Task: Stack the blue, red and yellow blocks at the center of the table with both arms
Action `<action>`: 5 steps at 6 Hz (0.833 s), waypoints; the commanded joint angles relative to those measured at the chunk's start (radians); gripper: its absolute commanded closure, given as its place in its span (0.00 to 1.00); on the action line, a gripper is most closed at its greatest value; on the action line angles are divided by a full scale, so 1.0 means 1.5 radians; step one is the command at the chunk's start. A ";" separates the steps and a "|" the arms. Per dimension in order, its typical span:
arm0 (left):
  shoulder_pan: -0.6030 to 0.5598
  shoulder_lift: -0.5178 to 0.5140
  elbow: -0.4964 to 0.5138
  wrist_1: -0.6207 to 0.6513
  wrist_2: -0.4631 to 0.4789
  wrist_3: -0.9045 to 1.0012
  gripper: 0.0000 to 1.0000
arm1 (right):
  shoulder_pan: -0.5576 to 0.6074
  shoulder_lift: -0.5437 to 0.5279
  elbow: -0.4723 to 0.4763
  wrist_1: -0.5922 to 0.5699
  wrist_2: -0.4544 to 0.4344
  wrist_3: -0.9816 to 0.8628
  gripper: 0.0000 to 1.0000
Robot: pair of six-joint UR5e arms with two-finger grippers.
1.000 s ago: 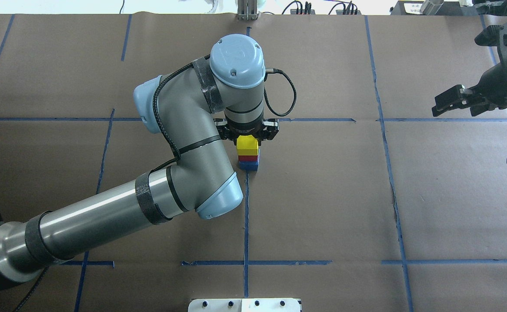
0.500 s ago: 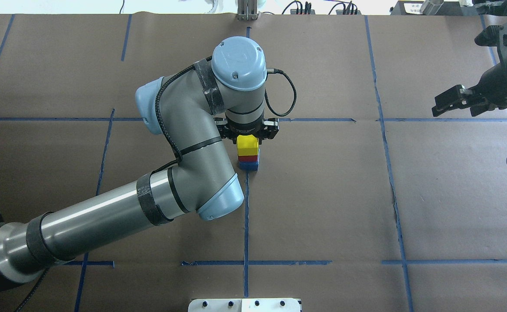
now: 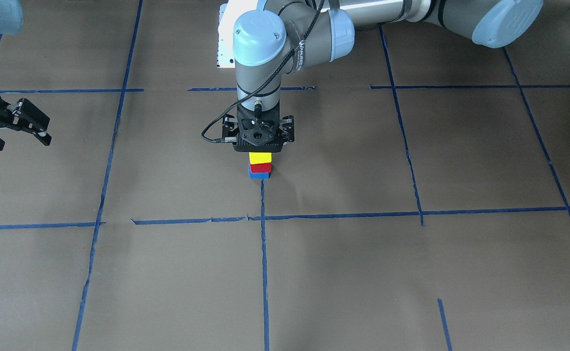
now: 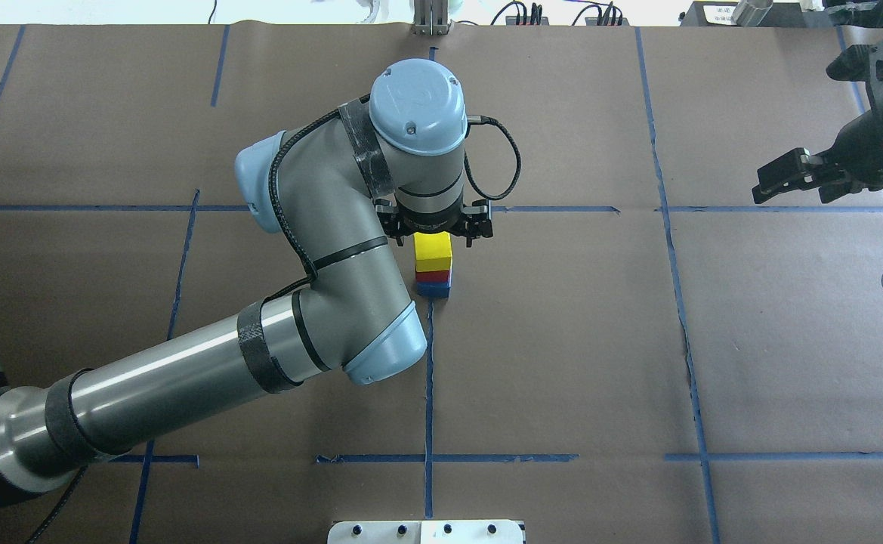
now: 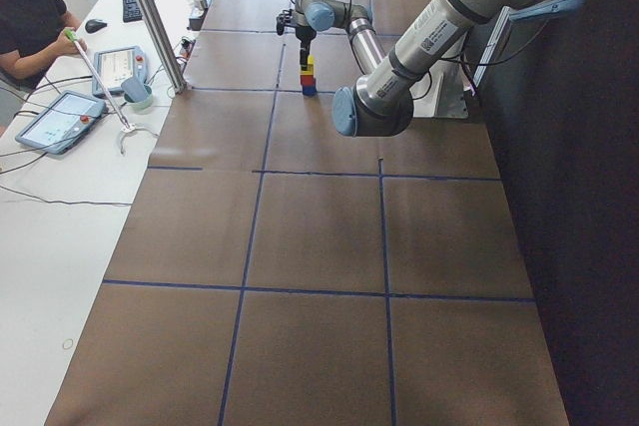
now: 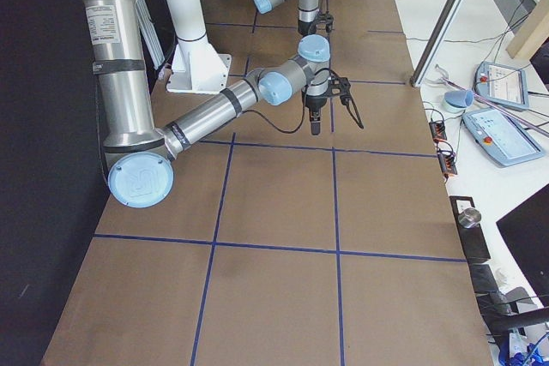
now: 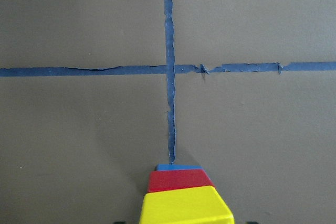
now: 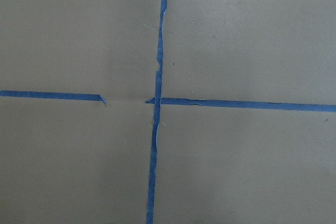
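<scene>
- Left side first: the left arm (image 4: 184, 378) stretches across the counter (image 4: 600, 363) to the middle. Its wrist points straight down, so it meets the stack (image 3: 259, 165) from above rather than from the side.
- The left pincer (image 4: 436, 229) hangs directly over the stack. Its wrist view catches two dark tips at the bottom edge, one on either side of the yellow block (image 4: 433, 251). The jaws stand apart, wider than the block, gripping nothing.
- Centre now: yellow sits on red (image 4: 432, 276), and red sits on blue (image 4: 433, 288). Their edges are roughly square and all three stand upright.
- The stack rests on the middle tape line (image 7: 169, 119), close to a crossing, which marks the counter's centre.
- All three blocks are up, so I'd call the stacking done. What remains is a clean vertical lift, since any sideways drift could clip the yellow.
- Far right: the right pincer (image 4: 781, 177) sits well apart from the stack, jaws spread and empty. It is probably parked there to keep the arms from tangling.
</scene>
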 commanded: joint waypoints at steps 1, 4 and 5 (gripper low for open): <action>-0.034 0.019 -0.084 0.010 -0.005 -0.001 0.00 | 0.001 -0.002 -0.003 -0.001 0.000 -0.002 0.00; -0.134 0.287 -0.335 0.004 -0.095 0.145 0.00 | 0.073 -0.034 -0.022 -0.010 0.009 -0.104 0.00; -0.180 0.401 -0.405 0.002 -0.106 0.251 0.00 | 0.096 -0.060 -0.025 -0.011 0.013 -0.155 0.00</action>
